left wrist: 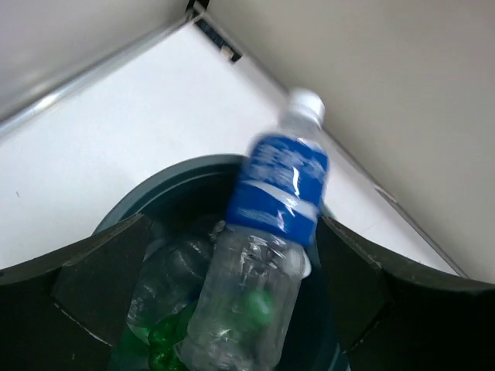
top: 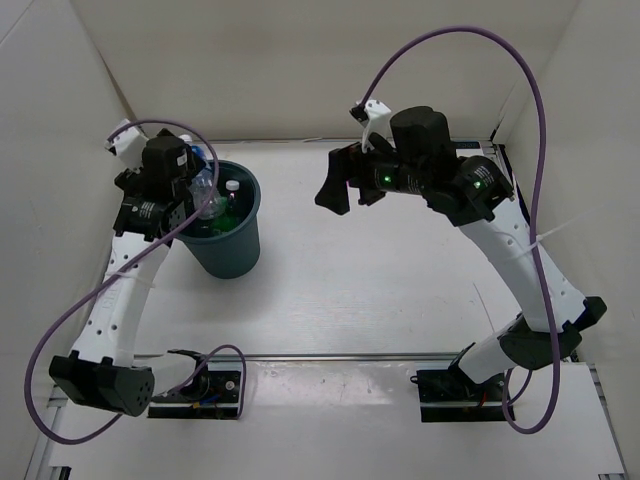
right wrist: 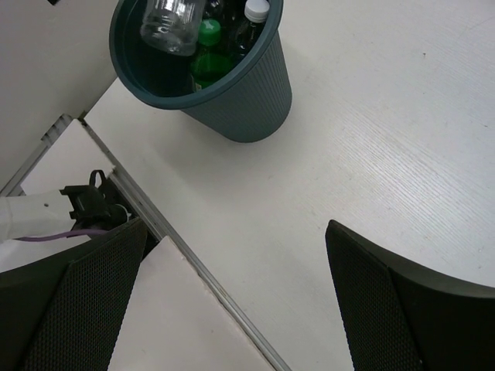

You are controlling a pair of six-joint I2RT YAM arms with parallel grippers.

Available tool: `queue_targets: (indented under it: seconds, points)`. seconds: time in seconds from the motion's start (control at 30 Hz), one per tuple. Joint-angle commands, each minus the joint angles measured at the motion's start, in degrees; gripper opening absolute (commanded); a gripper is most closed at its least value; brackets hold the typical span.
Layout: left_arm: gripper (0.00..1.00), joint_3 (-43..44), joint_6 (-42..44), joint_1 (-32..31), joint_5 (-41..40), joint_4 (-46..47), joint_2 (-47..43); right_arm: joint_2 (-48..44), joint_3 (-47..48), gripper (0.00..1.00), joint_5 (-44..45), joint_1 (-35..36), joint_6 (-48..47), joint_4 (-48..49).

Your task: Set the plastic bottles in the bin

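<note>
The bin stands at the table's left. My left gripper hangs over its rim, jaws wide open. A clear bottle with a blue label and white cap sits tilted between the fingers, base down inside the bin and blurred, with a gap on its left side. It also shows in the top view. Inside the bin lie a green bottle and another clear bottle. My right gripper is open and empty, high over the middle of the table. A blue-capped bottle is not made out.
The right wrist view shows the bin with the clear bottle's base, the green bottle and a white-capped bottle. White walls stand close behind and left of the bin. A metal rail crosses the table's near edge.
</note>
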Motion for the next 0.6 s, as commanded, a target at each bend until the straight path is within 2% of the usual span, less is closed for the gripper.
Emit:
queue_targets:
  seconds: [0.0,0.1,0.2,0.33,0.47,0.57]
  points:
    - [1.0,6.73,7.13,-3.17,-7.58,1.61,-2.23,-0.62,0.73,1.0,1.15,-0.85,1.08,2.08]
    - [1.0,9.11,9.43,-4.85,-10.31,1.08,-4.43,0.08,0.73,1.0,0.37,-5.06,4.08,0.69]
    - [1.0,9.64,7.16,-6.17,-12.24,-4.09,-8.55,0.62,0.73,1.0,-5.08,-10.59,7.68,-0.64]
    - [1.0,4.82,2.15,-6.17,-14.97,-12.96,-15.67,1.23,-1.12,1.0,-11.84,-16.92,10.42,-1.26]
    - [1.0,-2.21,-2.59,-6.17,-17.08,-19.74,-24.1,3.07,-1.65,1.0,-18.25,-19.22,12.25,-1.26]
    - [1.0,-4.85,-6.11,-6.17,-17.61,-25.18,-27.54,3.61,-1.65,1.0,-19.59,-20.45,12.79,-0.73]
